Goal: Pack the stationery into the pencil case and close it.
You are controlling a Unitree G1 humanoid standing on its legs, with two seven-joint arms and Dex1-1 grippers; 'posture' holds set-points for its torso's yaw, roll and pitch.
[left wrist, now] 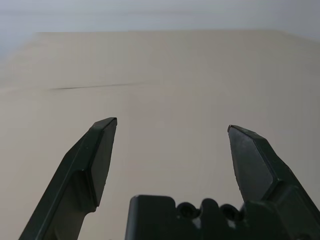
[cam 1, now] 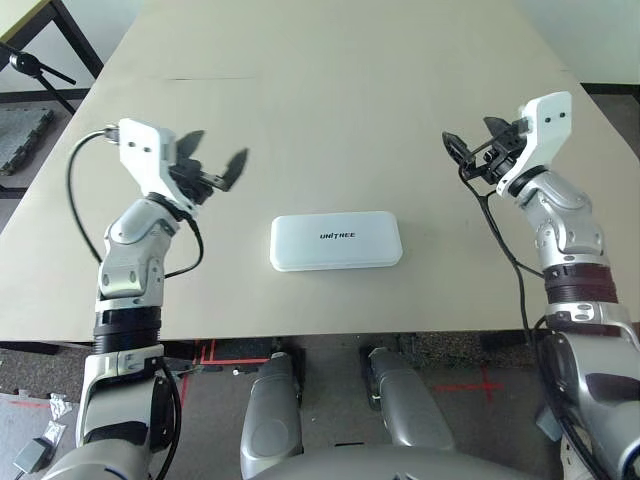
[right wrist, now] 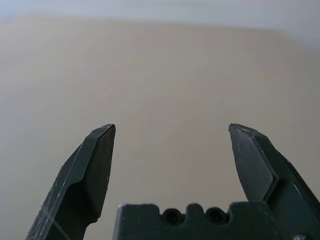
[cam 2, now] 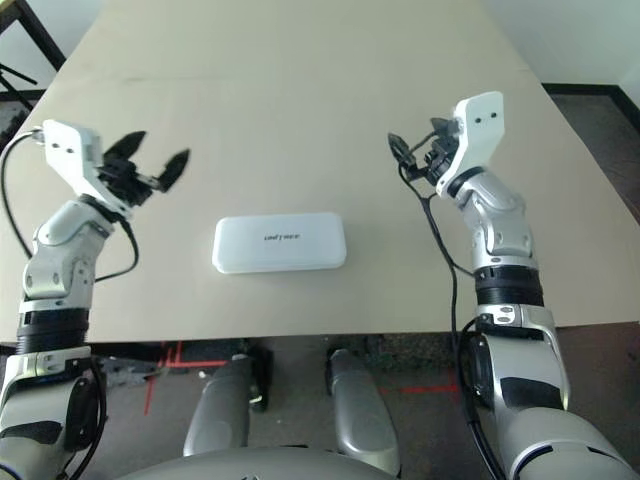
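Your left gripper (cam 1: pixel 214 160) is raised above the table (cam 1: pixel 330 100) at the left side, fingers spread wide with nothing between them. In the left wrist view, both black fingers (left wrist: pixel 95 160) stand well apart over bare tabletop, and neither touches any surface. The near left edge of the table runs close below this arm; past it you see dark floor and a black stand leg.

At the centre, the pencil case (cam 1: pixel 336 241) lies flat on the table with its lid shut and the dark lettering facing up. It sits near the front edge, between the two arms and well apart from both grippers. Its long sides run parallel to that edge. Nothing rests on or against it.

Your right gripper (cam 1: pixel 475 142) is raised at the right side, also released, fingers parted and empty. The right wrist view shows the same wide gap over plain tabletop. A black cable hangs from this wrist down along the forearm.

Beyond the case, the tabletop is open all the way to the far edge, with a faint dark line far left.
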